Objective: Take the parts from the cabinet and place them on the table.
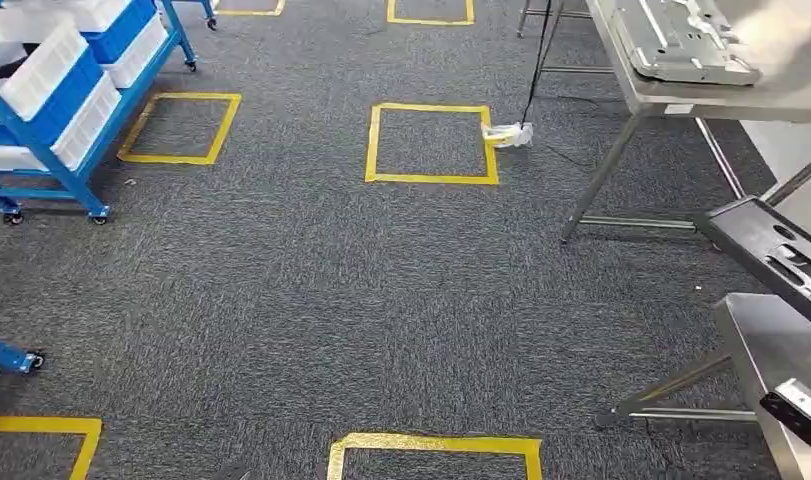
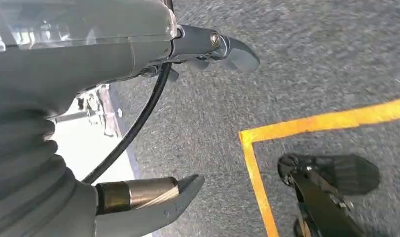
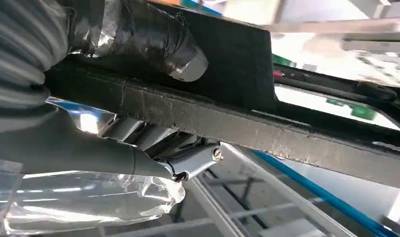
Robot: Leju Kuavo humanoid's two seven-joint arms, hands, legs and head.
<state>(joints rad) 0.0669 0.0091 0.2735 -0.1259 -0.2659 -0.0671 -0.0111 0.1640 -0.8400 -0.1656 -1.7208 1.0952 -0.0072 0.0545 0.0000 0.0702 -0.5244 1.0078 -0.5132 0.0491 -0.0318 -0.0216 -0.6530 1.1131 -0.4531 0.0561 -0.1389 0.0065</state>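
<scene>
My right hand [image 3: 84, 145] grips a flat black part [image 3: 267, 123], its tape-wrapped thumb [image 3: 153, 42] pressing on one face and the fingers under the other. In the head view the black part [image 1: 771, 250] juts in from the right edge, above a steel table [image 1: 766, 345]. My left hand [image 2: 138, 49] hangs over the grey carpet with its fingers apart and nothing in them. The blue cabinet [image 1: 56, 125] with white bins [image 1: 41, 65] stands at the far left. A grey metal part [image 1: 681, 45] lies on the steel table [image 1: 701, 100] at the far right.
Yellow tape squares [image 1: 431, 143] mark the carpet ahead and near my feet. A black cable runs down to a white plug [image 1: 508, 134] beside the far table's leg [image 1: 601, 175]. Another black piece [image 1: 796, 410] is held above the near table.
</scene>
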